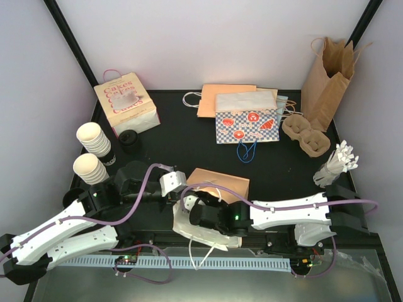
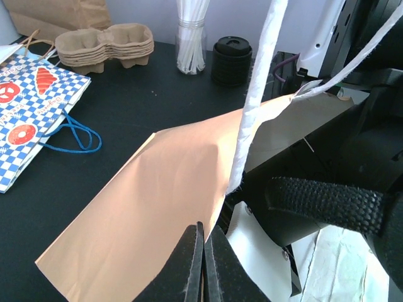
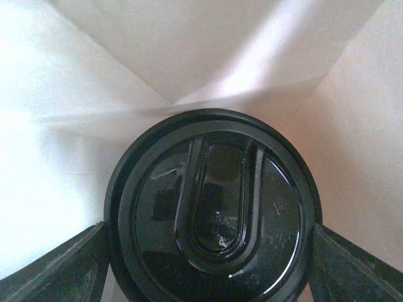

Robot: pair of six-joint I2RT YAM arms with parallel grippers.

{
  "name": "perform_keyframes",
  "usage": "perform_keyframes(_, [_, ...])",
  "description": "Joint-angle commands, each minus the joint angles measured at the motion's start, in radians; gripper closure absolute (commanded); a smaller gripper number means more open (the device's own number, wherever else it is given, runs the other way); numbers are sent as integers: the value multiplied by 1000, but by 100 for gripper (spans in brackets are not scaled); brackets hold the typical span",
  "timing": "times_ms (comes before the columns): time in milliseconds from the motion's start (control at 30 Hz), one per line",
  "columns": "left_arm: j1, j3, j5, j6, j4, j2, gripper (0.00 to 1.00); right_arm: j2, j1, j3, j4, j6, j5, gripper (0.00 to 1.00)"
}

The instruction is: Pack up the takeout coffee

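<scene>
Takeout coffee (image 3: pixel 214 207) is found upright in the white bag (image 3: pixel 189 50), lid toward the right tool (image 3: pixel 213 267), whose fingers flank it; whether it is gripped cannot be told. Left tool (image 2: pixel 203 261) is pressed together on the rim of the same bag.

takeout coffee (image 3: pixel 214 207) lid: glossy black plastic | bag (image 2: pixel 145 201): matt smooth paper

takeout coffee (image 3: pixel 214 207) inside paper bag (image 3: pixel 189 56), right pincer (image 3: pixel 211 267) around it
</scene>
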Motion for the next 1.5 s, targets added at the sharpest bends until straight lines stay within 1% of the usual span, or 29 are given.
perform_keyframes(0, [-9,22,40,-24,53,-4,99,-35,-4,-31,37,-63,-14,22])
perform_keyframes(400, [-9,39,36,-27,44,1,98,-45,33,-102,118,-162,51,23])
perform_keyframes(1033, [-9,98,41,-33,9,47,98,-48,33,-112,73,-288,171,23])
perform_keyframes(1267, [-9,114,33,-47,6,50,98,-57,31,-122,47,-270,137,23])
perform_keyframes(1367, [-9,121,33,-58,12,54,98,-77,25,-103,15,-243,80,26])
perform_keyframes(1467, [-9,138,36,-86,7,71,98,-95,7,-47,-57,-207,6,29])
